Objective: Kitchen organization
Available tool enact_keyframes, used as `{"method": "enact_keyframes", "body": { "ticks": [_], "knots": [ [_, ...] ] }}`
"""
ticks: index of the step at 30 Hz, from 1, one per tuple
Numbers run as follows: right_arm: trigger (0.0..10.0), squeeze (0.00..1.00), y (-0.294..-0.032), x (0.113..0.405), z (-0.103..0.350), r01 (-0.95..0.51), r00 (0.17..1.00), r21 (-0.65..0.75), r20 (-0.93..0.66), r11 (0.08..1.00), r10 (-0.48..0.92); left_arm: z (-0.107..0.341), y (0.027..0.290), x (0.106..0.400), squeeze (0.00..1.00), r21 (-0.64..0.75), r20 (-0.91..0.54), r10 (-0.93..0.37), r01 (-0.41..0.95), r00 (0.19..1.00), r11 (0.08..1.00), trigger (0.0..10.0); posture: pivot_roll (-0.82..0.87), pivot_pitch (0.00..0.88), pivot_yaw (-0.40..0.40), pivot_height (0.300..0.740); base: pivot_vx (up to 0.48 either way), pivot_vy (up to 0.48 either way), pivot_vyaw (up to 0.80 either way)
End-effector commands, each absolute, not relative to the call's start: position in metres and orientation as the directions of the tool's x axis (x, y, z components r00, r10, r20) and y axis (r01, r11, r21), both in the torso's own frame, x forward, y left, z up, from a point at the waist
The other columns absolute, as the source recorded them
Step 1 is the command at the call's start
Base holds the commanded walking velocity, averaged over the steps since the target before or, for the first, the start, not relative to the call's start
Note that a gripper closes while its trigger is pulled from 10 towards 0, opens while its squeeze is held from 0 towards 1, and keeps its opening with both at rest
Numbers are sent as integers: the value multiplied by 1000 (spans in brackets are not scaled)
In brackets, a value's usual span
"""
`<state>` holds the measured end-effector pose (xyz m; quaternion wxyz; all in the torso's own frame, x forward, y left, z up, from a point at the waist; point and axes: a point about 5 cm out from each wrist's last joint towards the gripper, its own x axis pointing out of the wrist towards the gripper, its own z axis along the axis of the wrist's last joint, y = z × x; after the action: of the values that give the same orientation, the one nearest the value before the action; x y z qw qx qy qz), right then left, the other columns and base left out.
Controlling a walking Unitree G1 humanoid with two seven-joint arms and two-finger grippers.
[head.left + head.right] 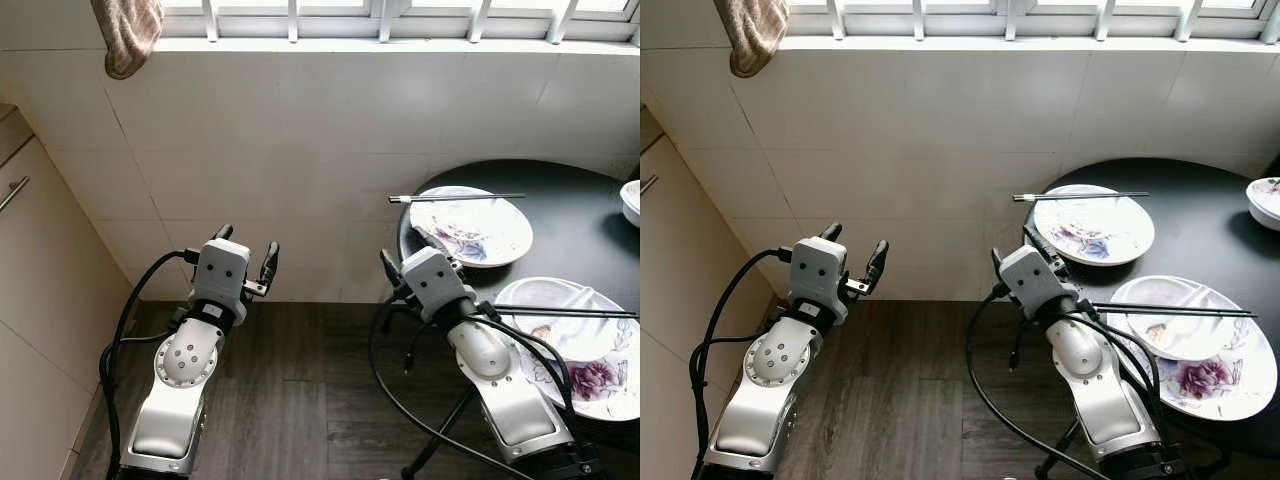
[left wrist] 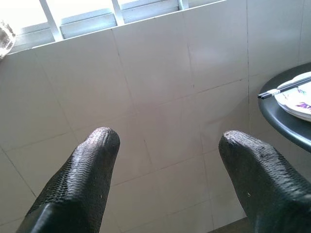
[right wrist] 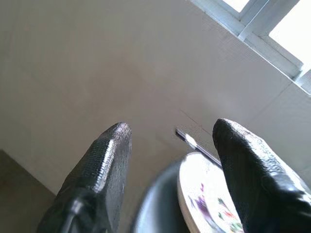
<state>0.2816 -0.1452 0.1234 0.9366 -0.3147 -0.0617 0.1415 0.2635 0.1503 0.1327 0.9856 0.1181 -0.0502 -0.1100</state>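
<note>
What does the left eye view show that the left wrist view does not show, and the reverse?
Left eye view alone: both arms, the right gripper open near the table edge, the near plate with chopsticks across it, a white bowl, a hanging cloth, the dark floor.

Left wrist view alone: the textured surface of the left gripper's fingertips up close.

Both: tiled wall, window bars, black table, far plate with chopsticks, left gripper open.

Round black bench (image 1: 560, 195), bearing the dishes. Far plate (image 1: 485, 232): white, purple floral print, lying flat just beyond the right hand (image 1: 400, 262); one pair of dark chopsticks (image 1: 455, 198) rests across its far rim, tips overhanging the bench edge. Near plate (image 1: 605, 370): same pattern, beside the right arm, carrying a white bowl (image 1: 560, 318) with a second pair of chopsticks (image 1: 570, 313) laid across it. A further white bowl (image 1: 631, 202) sits at the bench's far right.
</note>
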Motion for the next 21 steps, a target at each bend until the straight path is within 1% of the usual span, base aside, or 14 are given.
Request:
{"method": "enact_keyframes", "body": {
  "ticks": [1,4,12,15,21],
  "knots": [
    [10000,0,-151,288,127,-188,970,-673,-13,715,243,129,151,263,0,253,57,-232,211,971,944,10000,-45,0,-7,740,0,0,0],
    [10000,0,-154,290,128,-173,976,-700,-29,693,216,129,152,263,0,252,55,-232,211,971,944,10000,-48,0,-6,740,0,0,0],
    [10000,0,-145,289,125,-193,970,-680,-23,708,243,129,153,264,0,230,54,-228,210,972,950,10000,-44,0,-7,740,0,0,0],
    [10000,0,-145,290,127,-193,970,-667,-17,719,244,129,152,265,0,220,55,-227,210,972,952,10000,-45,0,-10,740,0,480,0],
    [10000,0,-144,290,129,-192,967,-674,-5,714,256,129,152,265,0,217,53,-232,215,971,952,10000,-46,0,-12,740,0,476,0]
  ]
}}
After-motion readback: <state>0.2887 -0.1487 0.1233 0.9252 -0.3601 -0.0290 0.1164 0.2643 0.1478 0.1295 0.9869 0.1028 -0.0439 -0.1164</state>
